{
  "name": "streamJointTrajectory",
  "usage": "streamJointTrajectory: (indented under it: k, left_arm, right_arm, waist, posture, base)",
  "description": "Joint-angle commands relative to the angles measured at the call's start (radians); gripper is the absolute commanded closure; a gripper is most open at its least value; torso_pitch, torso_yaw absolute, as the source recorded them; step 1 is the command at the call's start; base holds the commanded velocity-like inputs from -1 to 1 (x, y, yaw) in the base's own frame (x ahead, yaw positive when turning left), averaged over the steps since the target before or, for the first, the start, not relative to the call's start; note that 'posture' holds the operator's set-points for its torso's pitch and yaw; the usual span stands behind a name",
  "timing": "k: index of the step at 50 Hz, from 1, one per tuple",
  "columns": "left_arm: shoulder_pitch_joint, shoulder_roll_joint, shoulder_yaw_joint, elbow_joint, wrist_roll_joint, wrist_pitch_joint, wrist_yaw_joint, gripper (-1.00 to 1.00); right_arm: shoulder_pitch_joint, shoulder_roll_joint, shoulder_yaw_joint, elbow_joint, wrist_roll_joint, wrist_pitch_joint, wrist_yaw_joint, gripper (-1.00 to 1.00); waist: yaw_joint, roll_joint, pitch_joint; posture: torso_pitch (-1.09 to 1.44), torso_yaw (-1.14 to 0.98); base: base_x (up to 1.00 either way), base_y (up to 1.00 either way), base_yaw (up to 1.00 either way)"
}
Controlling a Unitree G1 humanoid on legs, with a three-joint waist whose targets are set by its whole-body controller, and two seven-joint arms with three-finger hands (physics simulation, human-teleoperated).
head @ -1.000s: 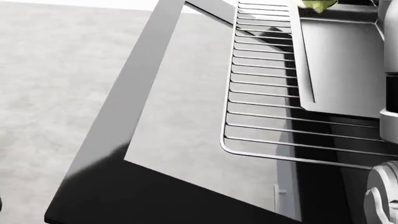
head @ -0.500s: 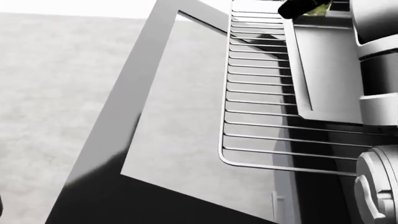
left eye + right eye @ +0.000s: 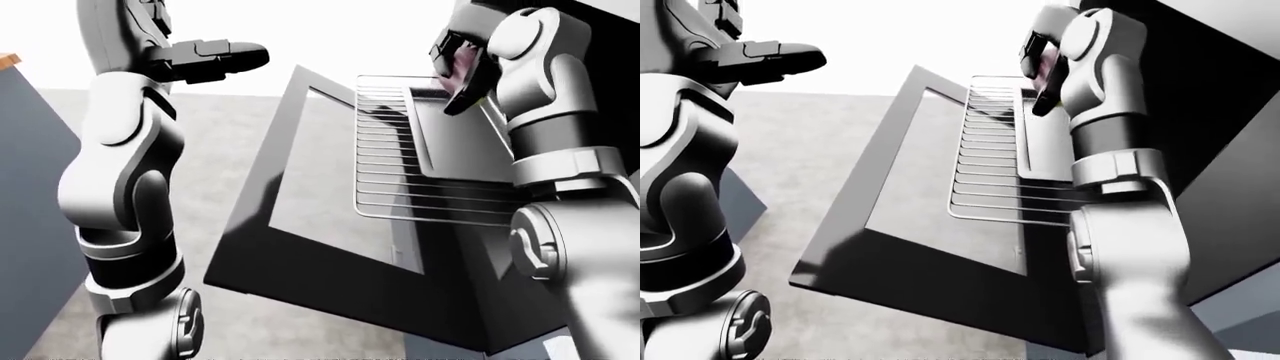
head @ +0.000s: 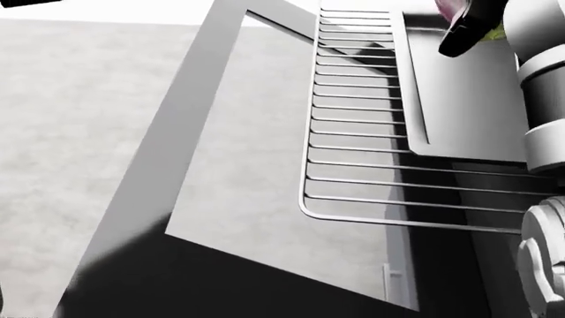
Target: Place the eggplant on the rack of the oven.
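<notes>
Above rack (image 4: 362,132), right hand (image 3: 462,66) gripping eggplant (image 3: 466,57)

The wire rack (image 4: 362,132) is being shown pulled out over the open oven door (image 3: 300,217), which is hanging down toward 7 o'clock in the left-eye view. A flat grey tray (image 4: 459,99) is being carried on the rack toward 2 o'clock in the head view, touching the wires. The grey floor (image 4: 79,132) is being seen beyond the door at 9 o'clock.
</notes>
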Motion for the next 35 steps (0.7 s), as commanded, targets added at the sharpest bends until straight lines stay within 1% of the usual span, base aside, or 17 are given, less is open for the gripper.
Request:
streamJointTrajectory:
  k: [1, 8, 14, 24, 28, 35]
  left_arm:
    - [-0.034, 0.013, 0.011, -0.025, 0.002, -0.025, 0.001, -1.00]
    - [-0.024, 0.016, 0.015, -0.038, -0.002, -0.020, 0.003, -1.00]
    - [-0.017, 0.016, 0.015, -0.045, -0.004, -0.017, 0.005, -1.00]
    - [0.005, 0.013, 0.017, -0.043, -0.004, -0.034, 0.002, -1.00]
    - [0.015, 0.014, 0.019, -0.051, -0.005, -0.032, 0.003, -1.00]
    - [0.014, 0.012, 0.018, -0.045, -0.004, -0.037, 0.003, -1.00]
  right_arm:
    - [-0.043, -0.017, -0.005, -0.026, -0.037, -0.037, -0.024, 1.00]
    - [-0.041, -0.019, -0.015, 0.031, -0.079, -0.069, -0.057, 1.00]
    - [-0.033, -0.029, -0.011, 0.075, -0.108, -0.094, -0.092, 1.00]
    - [-0.023, -0.029, -0.008, 0.150, -0.133, -0.118, -0.173, 1.00]
    - [-0.005, -0.032, -0.008, 0.153, -0.139, -0.121, -0.189, 1.00]
    - [-0.005, -0.027, -0.009, 0.178, -0.136, -0.121, -0.211, 1.00]
  waist:
    - [0.000, -0.001, -0.033]
    - [-0.002, 0.001, -0.037]
    - [-0.003, 0.002, -0.041]
    - [-0.004, 0.004, -0.045]
    - [-0.004, 0.003, -0.047]
    - [-0.003, 0.001, -0.049]
  posture:
    - [0.00, 0.00]
    - [0.00, 0.00]
    - [0.00, 0.00]
    - [0.00, 0.00]
    - [0.00, 0.00]
    - [0.00, 0.00]
  base:
    - [0.00, 0.00, 0.00]
    - [0.00, 0.00, 0.00]
    - [0.00, 0.00, 0.00]
    - [0.00, 0.00, 0.00]
    - [0.00, 0.00, 0.00]
    - [0.00, 0.00, 0.00]
